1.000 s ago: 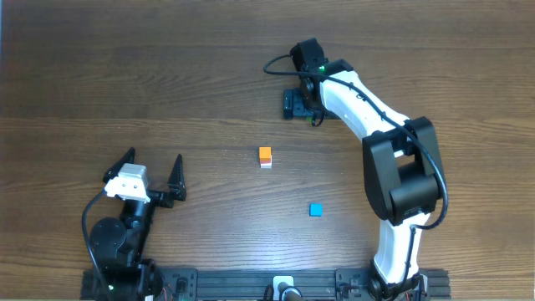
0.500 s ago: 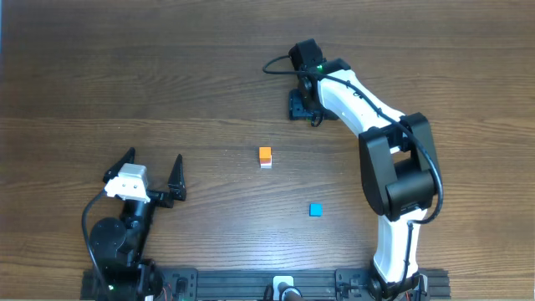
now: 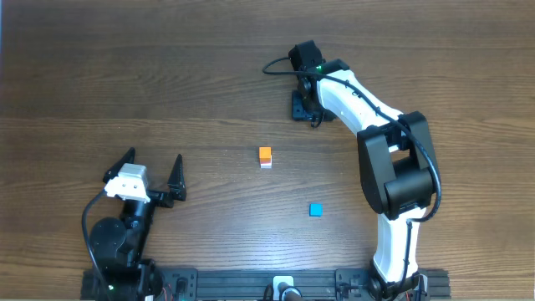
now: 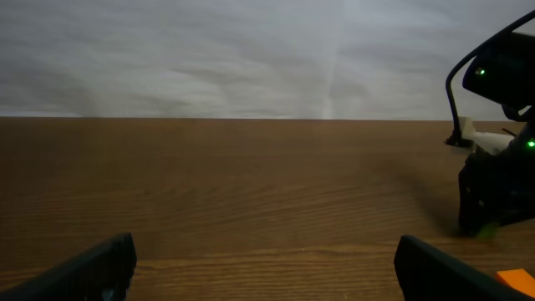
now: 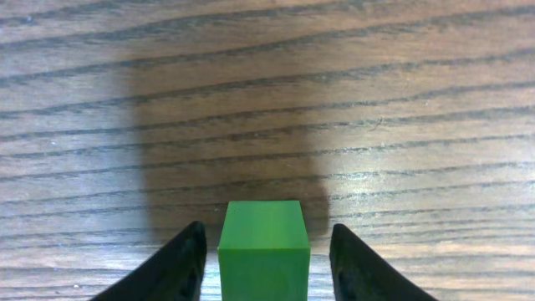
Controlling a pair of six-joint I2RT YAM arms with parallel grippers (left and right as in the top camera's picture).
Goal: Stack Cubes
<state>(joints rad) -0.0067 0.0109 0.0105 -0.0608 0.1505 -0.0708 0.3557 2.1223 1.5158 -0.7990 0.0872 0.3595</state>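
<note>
An orange cube (image 3: 265,153) sits stacked on a white cube (image 3: 266,164) at the table's middle. Nearer the arm bases and a bit to the right lies a blue cube (image 3: 315,210). My right gripper (image 3: 303,104) is at the far middle of the table. In its wrist view, its open gripper (image 5: 266,257) straddles a green cube (image 5: 263,249), with a narrow gap on each side. My left gripper (image 3: 153,176) rests open at the near left, holding nothing. Its wrist view catches my left gripper (image 4: 263,269) with fingers wide apart and a corner of the orange cube (image 4: 517,278).
The brown wood table (image 3: 125,67) spreads bare to the left and far side. The right arm's dark gripper (image 4: 493,188) and cable stand off at the side of the left wrist view. A pale wall (image 4: 209,50) lies behind the table.
The right gripper has partly closed at the far middle of the table. The left arm and the cubes have kept still.
</note>
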